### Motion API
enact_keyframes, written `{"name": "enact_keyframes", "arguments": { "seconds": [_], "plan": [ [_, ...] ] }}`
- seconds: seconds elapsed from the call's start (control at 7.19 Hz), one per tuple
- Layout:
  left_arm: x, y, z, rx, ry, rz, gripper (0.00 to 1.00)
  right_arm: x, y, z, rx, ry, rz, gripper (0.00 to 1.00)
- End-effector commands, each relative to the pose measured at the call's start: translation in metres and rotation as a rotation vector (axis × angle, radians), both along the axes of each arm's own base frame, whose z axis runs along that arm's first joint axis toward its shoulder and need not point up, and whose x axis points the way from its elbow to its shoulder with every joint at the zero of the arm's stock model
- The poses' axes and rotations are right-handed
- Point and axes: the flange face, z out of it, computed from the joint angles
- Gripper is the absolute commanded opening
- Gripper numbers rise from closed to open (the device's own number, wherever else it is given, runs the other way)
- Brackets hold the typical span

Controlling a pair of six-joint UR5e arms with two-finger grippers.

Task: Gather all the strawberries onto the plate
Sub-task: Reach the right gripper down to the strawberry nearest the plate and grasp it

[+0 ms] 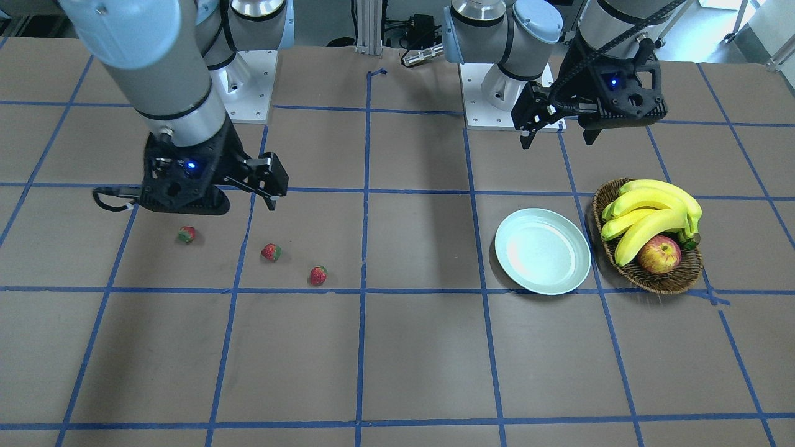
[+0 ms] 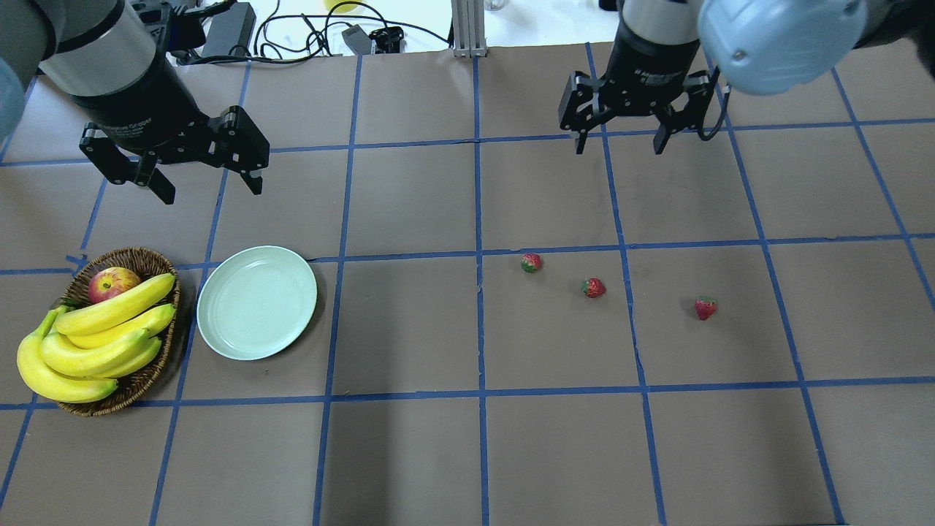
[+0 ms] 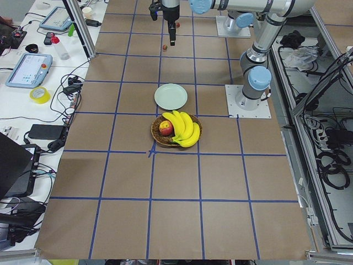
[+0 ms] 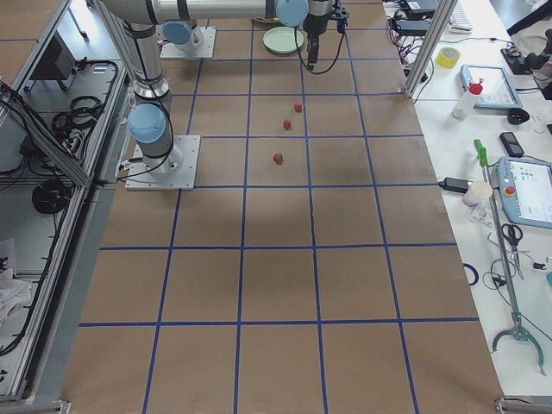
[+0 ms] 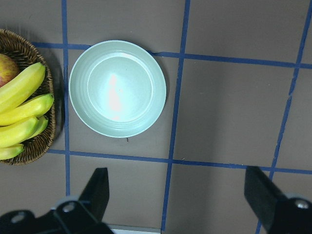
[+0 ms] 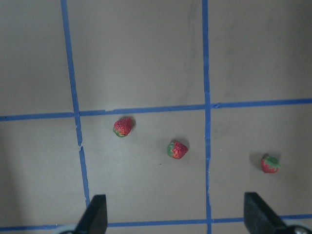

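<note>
Three strawberries lie loose on the brown table in a slanted row: one (image 2: 532, 262), a second (image 2: 593, 287) and a third (image 2: 705, 308). The right wrist view shows all of them below the camera, the middle one (image 6: 177, 149) nearest centre. My right gripper (image 2: 620, 150) hangs open and empty above the table, farther back than the berries. The pale mint plate (image 2: 257, 302) sits empty on the left half, also seen in the left wrist view (image 5: 117, 87). My left gripper (image 2: 212, 191) is open and empty, hovering behind the plate.
A brown wicker basket (image 2: 146, 259) with a bunch of bananas (image 2: 95, 343) and a red-yellow apple (image 2: 113, 283) stands right beside the plate on its outer side. Blue tape lines grid the table. Cables and gear lie along the far edge.
</note>
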Motion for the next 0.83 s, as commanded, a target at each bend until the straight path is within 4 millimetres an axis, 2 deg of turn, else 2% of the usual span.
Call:
{"name": "enact_keyframes", "arguments": {
  "seconds": [0.0, 0.14, 0.42, 0.7],
  "plan": [
    [0.000, -0.002, -0.004, -0.002, 0.001, -0.002, 1.00, 0.032, 0.013, -0.086, -0.004, -0.001, -0.095, 1.00],
    [0.000, -0.003, -0.005, 0.000, 0.003, -0.002, 1.00, 0.048, 0.007, -0.120, -0.015, 0.005, -0.119, 1.00],
    [0.000, -0.004, -0.006, -0.001, 0.004, 0.003, 1.00, 0.056, -0.011, -0.187, 0.041, 0.009, -0.123, 0.98],
    [0.000, -0.005, -0.007, -0.004, 0.004, 0.002, 1.00, 0.060, -0.017, -0.217, 0.027, 0.005, -0.124, 0.94]
  ]
}}
